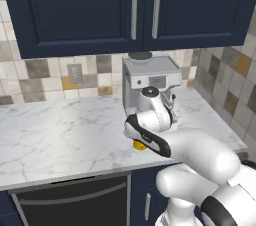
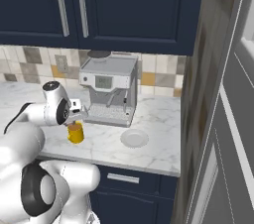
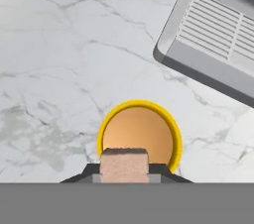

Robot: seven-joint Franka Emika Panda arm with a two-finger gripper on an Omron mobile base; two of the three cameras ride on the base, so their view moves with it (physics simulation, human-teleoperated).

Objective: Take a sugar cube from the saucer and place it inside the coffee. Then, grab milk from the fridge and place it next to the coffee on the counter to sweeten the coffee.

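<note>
My gripper (image 3: 124, 172) is shut on the sugar cube (image 3: 124, 163), a small pale pinkish block held just above the near rim of the coffee (image 3: 139, 131). The coffee is a yellow mug of brown liquid on the counter (image 3: 59, 44). From the right base view the hand hangs over the coffee (image 2: 75, 133), and the bare saucer (image 2: 134, 138) lies to its right. The arm covers most of the coffee (image 1: 139, 145) in the left base view. The fridge (image 2: 228, 119) stands at the far right. The milk is out of view.
A silver espresso machine (image 2: 109, 89) stands right behind the mug, and its drip tray (image 3: 213, 34) is close to the hand. Dark blue cabinets (image 1: 135, 5) hang above. The counter's front edge (image 2: 114, 161) runs just before the mug.
</note>
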